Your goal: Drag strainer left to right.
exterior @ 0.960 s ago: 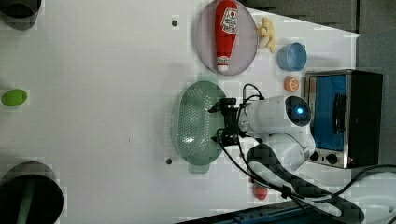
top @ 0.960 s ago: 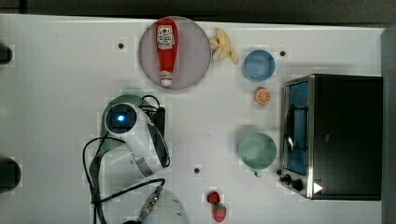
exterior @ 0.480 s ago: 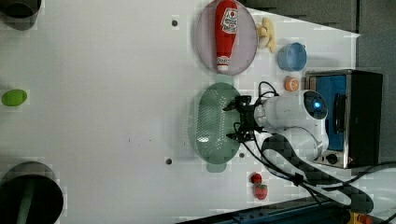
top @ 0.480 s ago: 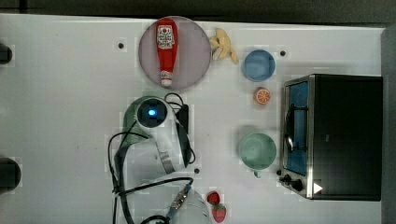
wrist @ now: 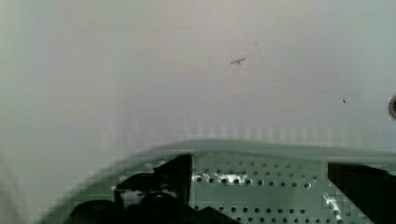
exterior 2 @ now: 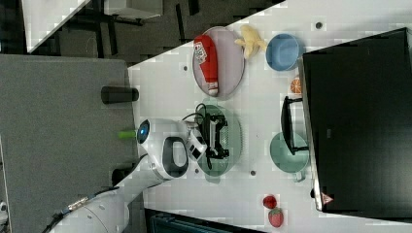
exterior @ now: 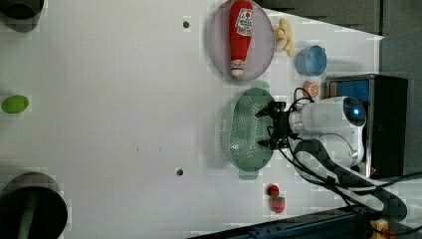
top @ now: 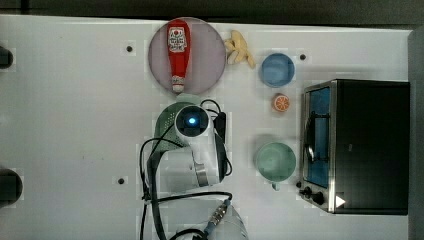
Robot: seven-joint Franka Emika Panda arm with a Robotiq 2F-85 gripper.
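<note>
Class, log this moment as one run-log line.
task: drag strainer | end effector: open, inside strainer | strainer: between ketchup plate and strawberries, left view

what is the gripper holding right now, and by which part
Nothing is gripped. The gripper is open, its fingers spread wide inside the strainer, near the wall on the left view's right.

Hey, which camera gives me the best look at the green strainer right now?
The left view: the strainer shows nearly whole, perforated bottom visible, with the open gripper at its edge on the left view's right. In the top view the arm hides most of it. The right view has the gripper across its middle. The wrist view catches part of its dotted floor.
</note>
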